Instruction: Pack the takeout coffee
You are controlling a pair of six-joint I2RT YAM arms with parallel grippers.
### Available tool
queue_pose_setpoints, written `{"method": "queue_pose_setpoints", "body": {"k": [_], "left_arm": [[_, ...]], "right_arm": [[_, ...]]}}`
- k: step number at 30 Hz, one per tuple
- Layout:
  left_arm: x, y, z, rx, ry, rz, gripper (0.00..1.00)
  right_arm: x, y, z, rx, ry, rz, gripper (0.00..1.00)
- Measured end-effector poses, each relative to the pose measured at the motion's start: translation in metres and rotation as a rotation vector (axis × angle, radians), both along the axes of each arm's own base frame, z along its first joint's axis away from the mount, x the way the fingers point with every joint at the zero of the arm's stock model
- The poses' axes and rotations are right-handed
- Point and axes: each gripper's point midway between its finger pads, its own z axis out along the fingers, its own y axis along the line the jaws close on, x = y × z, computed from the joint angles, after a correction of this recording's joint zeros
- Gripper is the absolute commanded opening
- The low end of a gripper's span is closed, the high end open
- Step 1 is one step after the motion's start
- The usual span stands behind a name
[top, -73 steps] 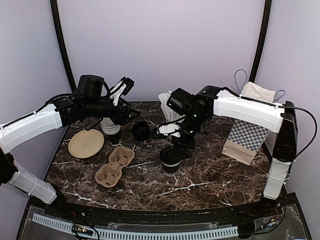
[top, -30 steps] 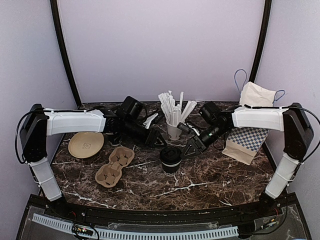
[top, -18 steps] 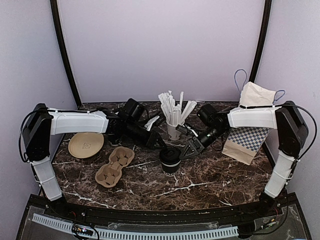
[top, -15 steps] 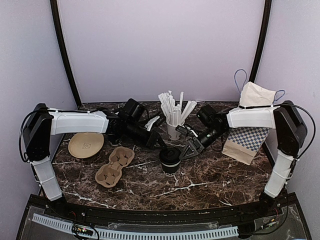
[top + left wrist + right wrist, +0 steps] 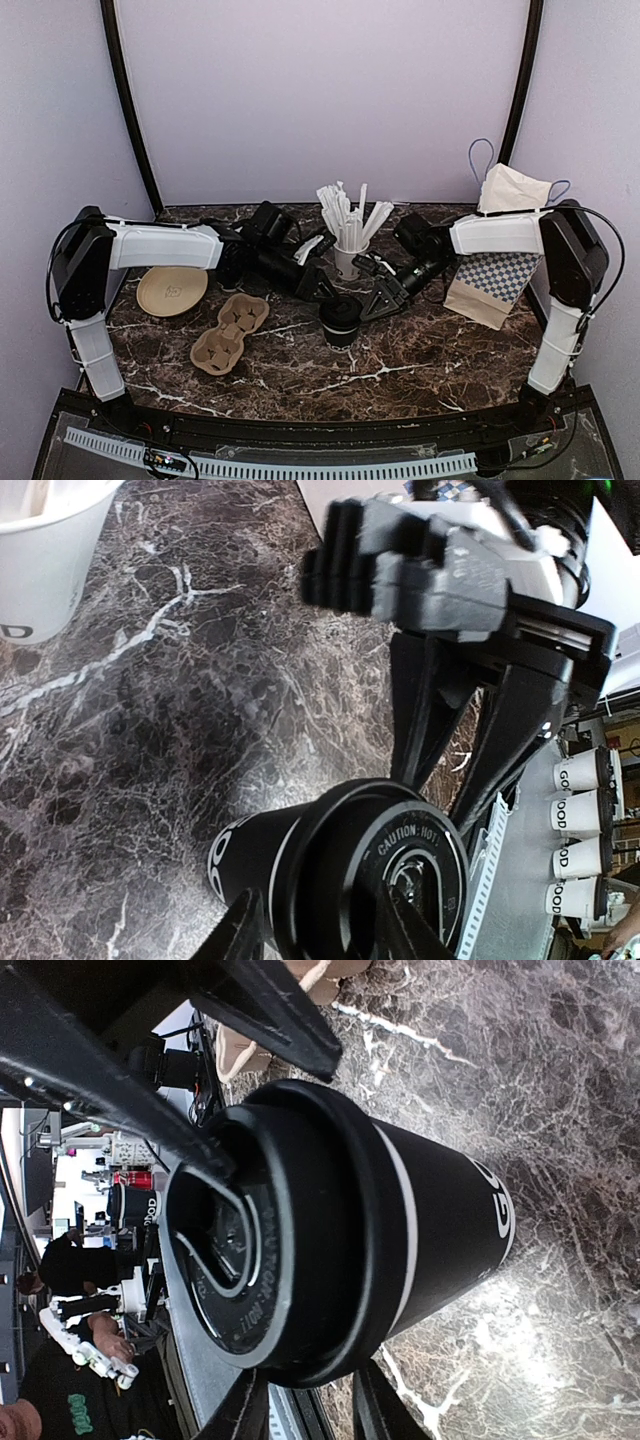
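Note:
The takeout coffee (image 5: 340,322), a black cup with a black lid, stands upright mid-table. It fills the left wrist view (image 5: 340,880) and the right wrist view (image 5: 330,1240). My left gripper (image 5: 325,293) reaches the lid from the left. Its fingers (image 5: 325,935) straddle the lid's rim, one beside the cup wall and one over the lid top, with a little slack. My right gripper (image 5: 372,303) comes in from the right. Its fingertips (image 5: 308,1400) pinch the lid's edge, one on the top face and one under the rim.
A white cup of wrapped straws (image 5: 347,262) stands just behind the coffee. A brown pulp cup carrier (image 5: 230,332) lies to the left, with a round tan disc (image 5: 172,288) beyond it. A checkered paper bag (image 5: 497,268) stands at the right.
Both grippers have crept in to the lid from either side. The right jaws have narrowed onto its rim. The left jaws have narrowed too. The cup has stayed put.

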Motion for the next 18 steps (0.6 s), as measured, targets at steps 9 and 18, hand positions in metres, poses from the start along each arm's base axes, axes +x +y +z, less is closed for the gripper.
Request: {"method": "queue_pose_setpoints", "body": {"k": [9,18], "left_arm": [[-0.0004,-0.0019,-0.0017,-0.018,0.001,-0.006,0.33],[0.0025,0.0016,0.0011,0.002,-0.032,0.018,0.56]], "right_arm": [[-0.0029,0.0019,-0.0021,0.017,0.075,0.008,0.31],[0.0010,0.0022,0.0037,0.030,0.017,0.040,0.52]]}}
